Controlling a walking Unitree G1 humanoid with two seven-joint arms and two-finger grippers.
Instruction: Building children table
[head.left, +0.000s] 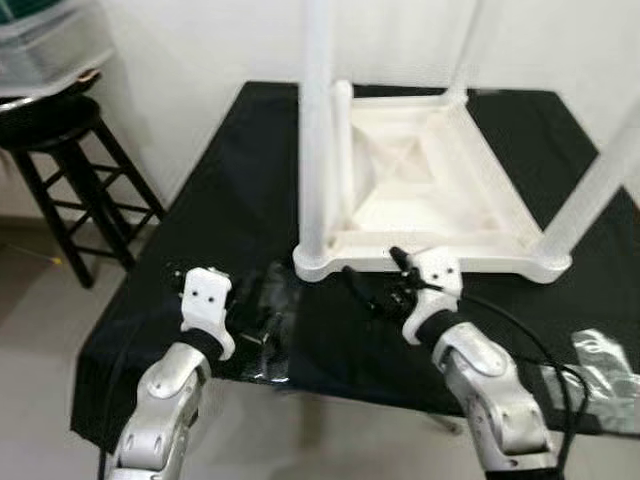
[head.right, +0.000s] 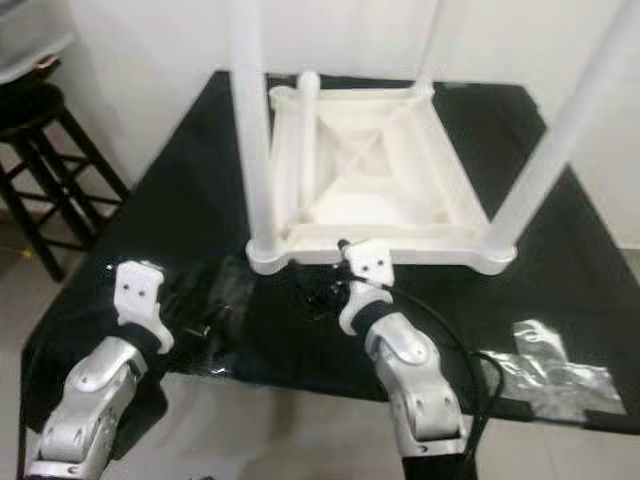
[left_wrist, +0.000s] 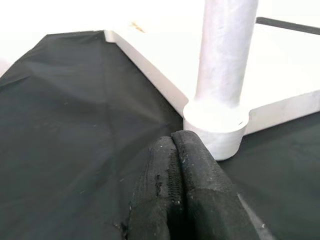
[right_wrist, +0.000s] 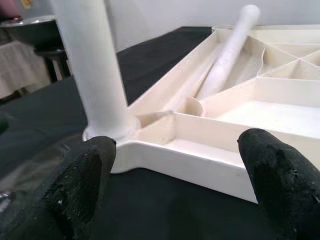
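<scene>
Both arms are silver metal with rounded segments. Each ends in a white wrist housing above a black cuff. The left gripper (head.left: 262, 312) and right gripper (head.left: 372, 290) carry long black fingers with coarse, pitted pads (right_wrist: 280, 175). A black cable (head.left: 530, 340) loops along the right forearm.

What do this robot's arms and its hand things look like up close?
Both arms are shiny silver with rounded segments. Each ends in a white block wrist housing above a black cuff; the left gripper and right gripper have two thick black rubbery fingers. A black cable loops along the right arm.

No readable text, labels, brands, numbers or signs on anything in view.
</scene>
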